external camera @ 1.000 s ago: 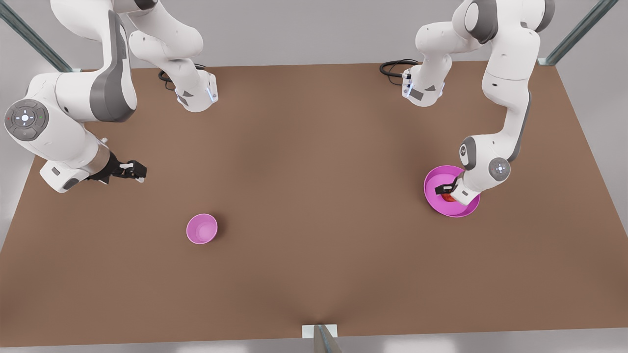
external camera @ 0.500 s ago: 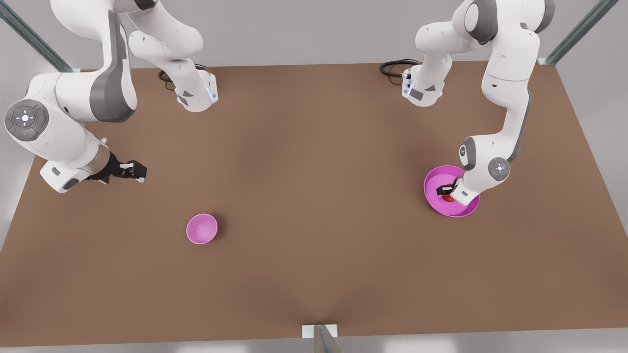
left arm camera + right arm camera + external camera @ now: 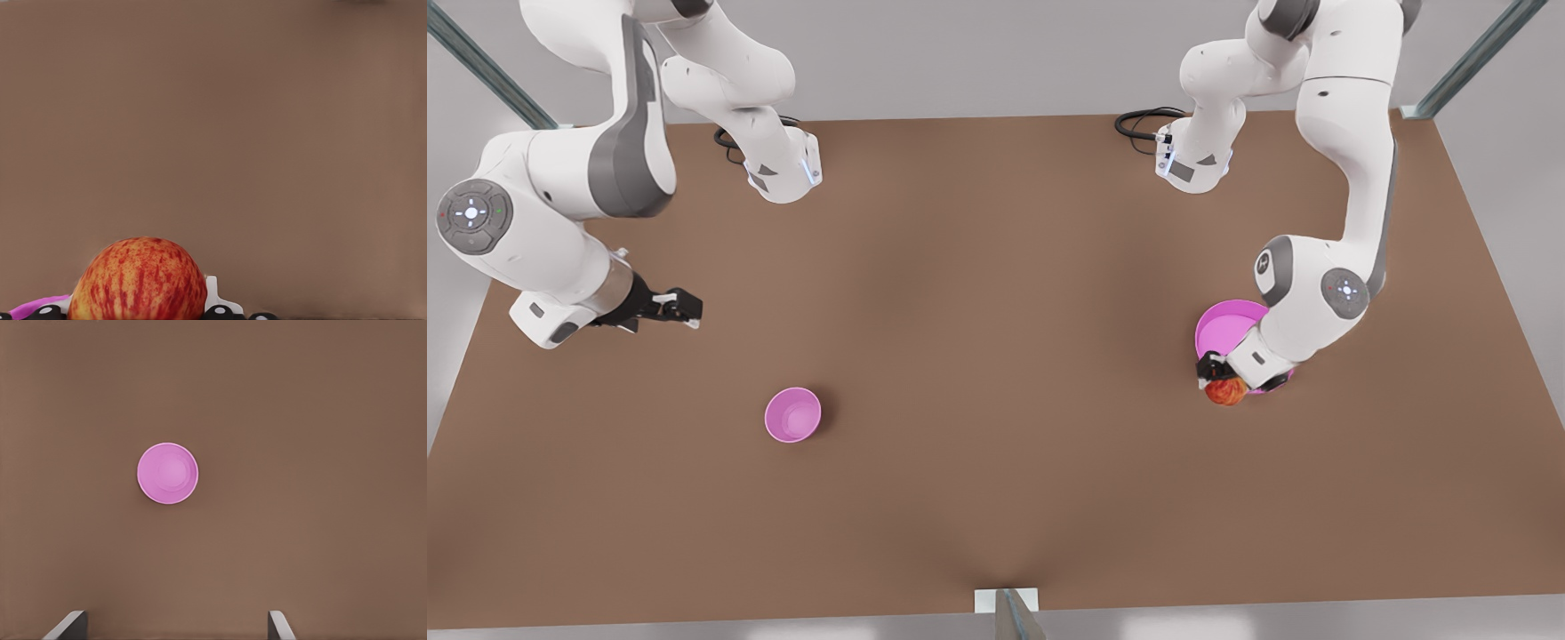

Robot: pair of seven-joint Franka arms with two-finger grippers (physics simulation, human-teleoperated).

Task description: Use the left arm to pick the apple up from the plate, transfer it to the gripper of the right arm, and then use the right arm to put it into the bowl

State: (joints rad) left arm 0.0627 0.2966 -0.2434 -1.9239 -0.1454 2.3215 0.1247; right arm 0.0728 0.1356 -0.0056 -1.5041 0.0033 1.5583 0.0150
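Fingers of the left gripper (image 3: 1221,380) are clamped on the apple (image 3: 1225,391), a small red fruit with yellow-orange streaks. In the front view the pair hangs over the near rim of the plate (image 3: 1223,324), close to the table's right edge as that view shows it. From the left wrist view the apple (image 3: 137,280) sits between white fingertips (image 3: 213,297), with a sliver of pink plate (image 3: 37,305) behind it and bare brown table (image 3: 267,133) beyond. The apple looks lifted clear of the plate, though how high cannot be told.

Moving outward, the left arm (image 3: 1334,178) bends down from its base at the table's far edge.

Well apart, near the opposite edge of the table, the right gripper (image 3: 680,309) hovers above the surface with nothing in it. Its 2 fingers stand apart; their tips frame the right wrist view, one finger (image 3: 67,627) at each side. The right arm (image 3: 560,213) has just begun to move toward the middle of the table.

Between the 2 grippers, nearer the right one and toward the table's near edge, stands the bowl (image 3: 792,414), small, deep, pink and holding nothing. The right wrist view looks down on this bowl (image 3: 167,473).

Progress, as a judgement: step 1, picking the apple off the plate, appears done or nearly done. Left to do are 3 things: carrying the apple toward the middle of the table, handing it to the right gripper, and lowering it into the bowl.
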